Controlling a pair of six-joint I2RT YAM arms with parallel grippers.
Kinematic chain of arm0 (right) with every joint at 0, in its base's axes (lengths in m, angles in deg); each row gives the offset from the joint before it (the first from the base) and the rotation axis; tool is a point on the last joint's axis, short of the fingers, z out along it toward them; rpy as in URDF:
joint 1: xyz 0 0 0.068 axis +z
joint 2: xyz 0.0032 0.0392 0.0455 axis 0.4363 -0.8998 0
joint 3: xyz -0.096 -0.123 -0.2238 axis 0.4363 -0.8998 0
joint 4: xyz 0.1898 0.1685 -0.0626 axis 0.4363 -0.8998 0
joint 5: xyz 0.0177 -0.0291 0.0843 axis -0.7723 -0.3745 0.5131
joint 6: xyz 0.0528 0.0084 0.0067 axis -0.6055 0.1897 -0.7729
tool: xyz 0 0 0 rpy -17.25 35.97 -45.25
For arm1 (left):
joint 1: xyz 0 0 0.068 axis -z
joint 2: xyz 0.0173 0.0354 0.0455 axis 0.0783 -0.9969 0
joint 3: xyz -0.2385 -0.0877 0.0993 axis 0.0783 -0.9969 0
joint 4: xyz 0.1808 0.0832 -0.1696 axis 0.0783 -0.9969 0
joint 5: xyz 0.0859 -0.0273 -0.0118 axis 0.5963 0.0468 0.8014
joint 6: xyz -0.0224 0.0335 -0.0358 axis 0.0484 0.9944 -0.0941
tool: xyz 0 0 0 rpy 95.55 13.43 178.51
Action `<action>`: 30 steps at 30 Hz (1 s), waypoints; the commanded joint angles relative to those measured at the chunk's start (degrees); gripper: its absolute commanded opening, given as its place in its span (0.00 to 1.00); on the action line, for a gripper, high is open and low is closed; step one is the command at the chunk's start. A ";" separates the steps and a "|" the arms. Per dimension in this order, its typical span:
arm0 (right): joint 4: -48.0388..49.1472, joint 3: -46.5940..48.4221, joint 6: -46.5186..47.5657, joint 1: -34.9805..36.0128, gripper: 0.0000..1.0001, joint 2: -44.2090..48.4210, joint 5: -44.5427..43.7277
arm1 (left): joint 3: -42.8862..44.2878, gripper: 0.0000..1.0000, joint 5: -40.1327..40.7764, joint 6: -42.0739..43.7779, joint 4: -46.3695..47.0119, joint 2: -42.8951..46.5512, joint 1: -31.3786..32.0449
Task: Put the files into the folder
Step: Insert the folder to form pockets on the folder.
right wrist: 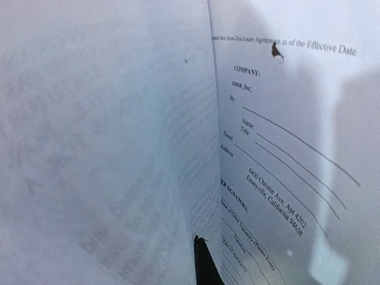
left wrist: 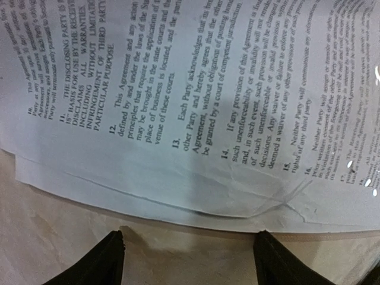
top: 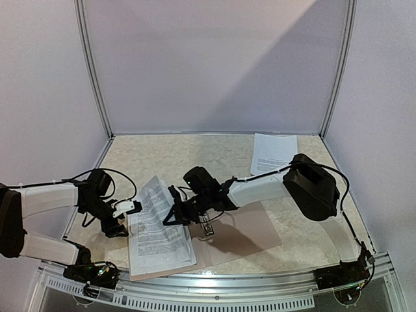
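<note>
I'd call it roughly halfway. Most of the files (top: 159, 242) lay on the left leaf of the open folder (top: 250, 234), but one stray sheet (top: 273, 153) sat well apart at the far side of the desk (top: 195, 153). The right end effector (top: 177, 214) looked clenched on the lifted top sheet (top: 153, 195). The left end effector (top: 128, 209) hung released just beside the stack. The folder wasn't closed yet.

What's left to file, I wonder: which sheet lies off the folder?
The lone sheet at the far right by the back wall; it lies on the table, the other sheets on the folder.
</note>
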 commanded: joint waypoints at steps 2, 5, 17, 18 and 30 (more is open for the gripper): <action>-9.12 2.19 7.44 -1.68 0.00 1.16 -0.34 | -2.14 0.75 7.79 1.70 4.13 -1.41 0.54; -11.13 3.76 8.86 -1.83 0.00 0.80 1.57 | -2.13 0.74 8.59 1.88 4.28 -1.78 0.45; -20.96 9.86 12.85 -1.81 0.00 -0.09 2.71 | -2.70 0.69 11.37 1.21 7.29 -2.73 0.20; -21.58 10.22 13.14 -1.85 0.00 -0.05 2.70 | -2.72 0.69 12.17 1.13 7.67 -2.83 0.12; -23.56 10.04 13.14 -1.83 0.00 -2.71 5.11 | -3.33 0.68 13.84 0.68 9.63 -4.36 0.09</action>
